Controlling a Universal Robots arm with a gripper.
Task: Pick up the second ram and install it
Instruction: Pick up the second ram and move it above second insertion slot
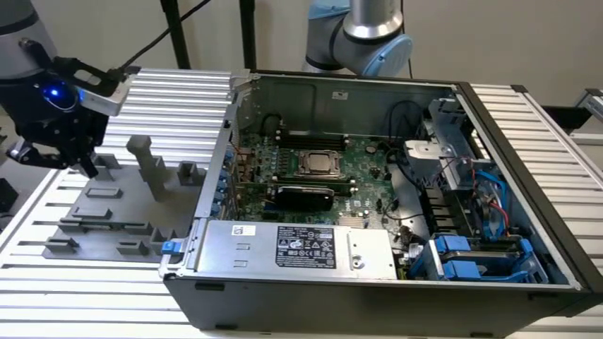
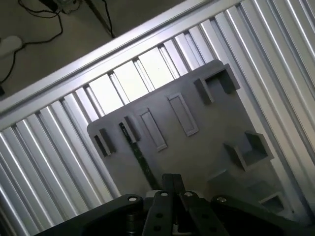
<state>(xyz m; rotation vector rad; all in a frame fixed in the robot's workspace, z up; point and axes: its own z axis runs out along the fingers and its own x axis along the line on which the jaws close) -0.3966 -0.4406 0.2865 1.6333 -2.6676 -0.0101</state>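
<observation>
The second ram (image 2: 140,157) is a thin dark green stick seen edge-on, standing in a slot of the grey fixture plate (image 2: 211,147). Its far end sits between two small grey clips, and its near end runs in under my gripper (image 2: 172,186). The fingers are drawn together above the plate and hold nothing. In the exterior view my black gripper (image 1: 87,168) hangs low over the back of the fixture plate (image 1: 104,219) at the exterior view's left, well away from the open computer case (image 1: 377,282).
The case lies open with its motherboard (image 1: 320,166) and CPU socket facing up, and a power supply (image 1: 292,247) at its front. Grey blocks and a tall post (image 1: 149,166) stand on the fixture plate. A second arm's base (image 1: 363,35) rises behind the case. Ribbed aluminium table all around.
</observation>
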